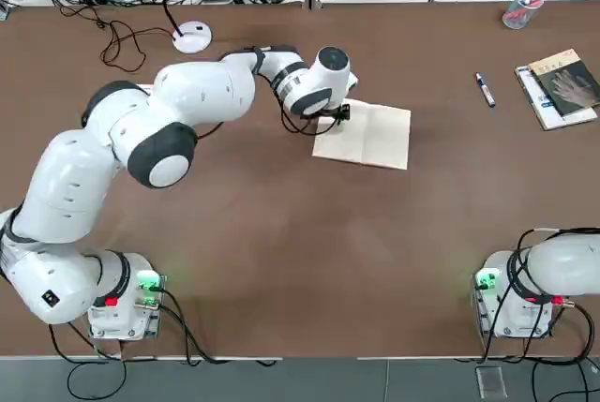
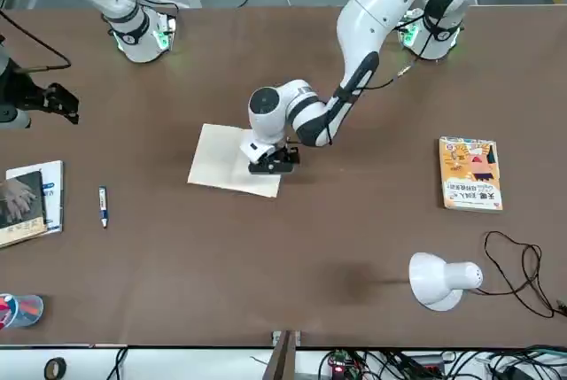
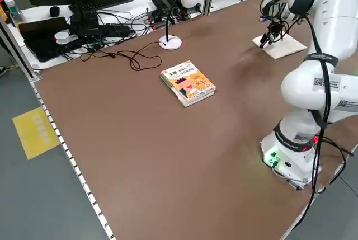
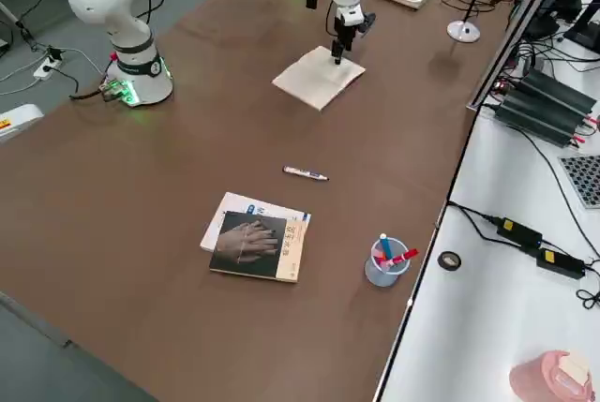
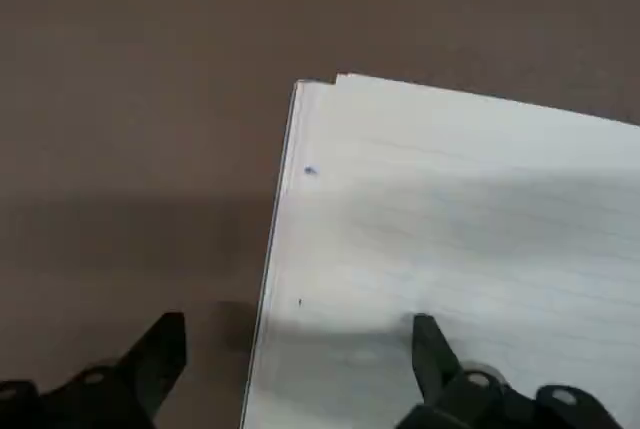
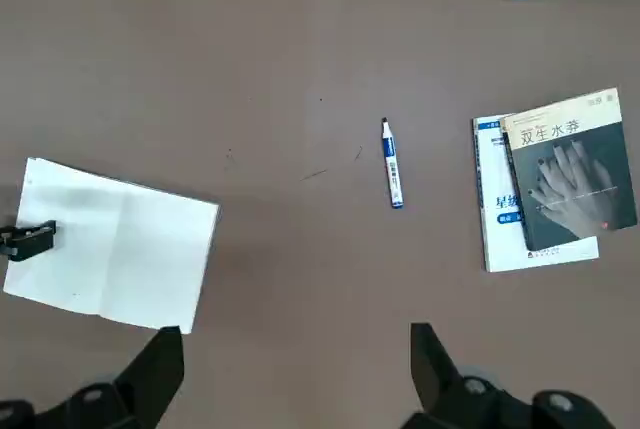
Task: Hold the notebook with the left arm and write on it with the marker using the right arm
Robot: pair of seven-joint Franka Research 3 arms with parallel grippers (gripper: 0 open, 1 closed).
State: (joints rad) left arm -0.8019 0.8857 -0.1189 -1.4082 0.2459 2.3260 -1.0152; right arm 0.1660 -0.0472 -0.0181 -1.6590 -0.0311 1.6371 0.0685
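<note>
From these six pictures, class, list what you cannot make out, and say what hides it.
- Left gripper on the notebook: whether it presses the page; the wrist covers it from overhead.
- Part of the right arm: cut off by the front view's edge.
- Marker: its print is too small.
- Orange book: hidden overhead by the left arm.

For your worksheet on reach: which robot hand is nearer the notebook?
Left. The left hand is open at the notebook edge; the right hand, open, hangs high above the table, well away.
</note>
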